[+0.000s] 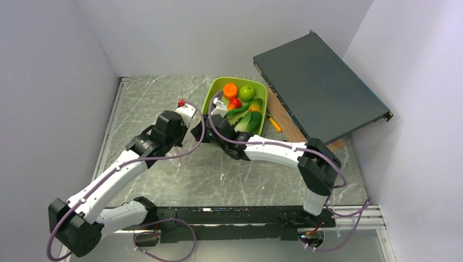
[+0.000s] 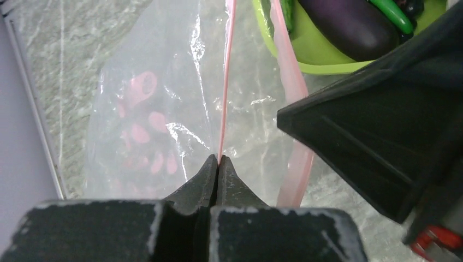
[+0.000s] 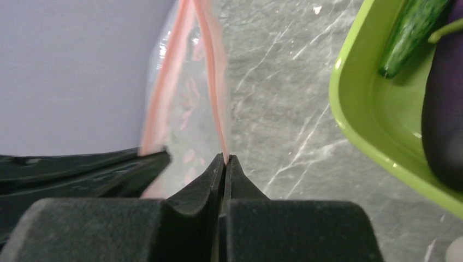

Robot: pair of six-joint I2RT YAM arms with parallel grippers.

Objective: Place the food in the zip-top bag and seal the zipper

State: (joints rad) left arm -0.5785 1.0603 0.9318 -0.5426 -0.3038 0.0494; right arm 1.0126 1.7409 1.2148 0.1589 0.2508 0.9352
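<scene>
The zip-top bag [image 2: 147, 125] is clear with pink prints and hangs between my two grippers, its mouth held apart. My left gripper [image 2: 218, 159] is shut on one lip of the pink zipper [image 2: 225, 82]. My right gripper [image 3: 225, 157] is shut on the other lip [image 3: 215, 103]. In the top view both grippers [image 1: 192, 126] [image 1: 210, 131] sit close together just left of the lime-green tray [image 1: 212, 94]. The food lies in the tray: orange [image 1: 230, 90], green apple [image 1: 247, 93], red pepper [image 1: 235, 102], eggplant [image 2: 349, 24], cucumber [image 3: 412, 33]. No food shows inside the bag.
A dark flat metal box [image 1: 322, 93] leans at the back right over a wooden board [image 1: 289, 124]. An orange-handled screwdriver [image 1: 274, 124] lies beside the tray. White walls close in the left, back and right sides of the marbled table [image 1: 218, 174].
</scene>
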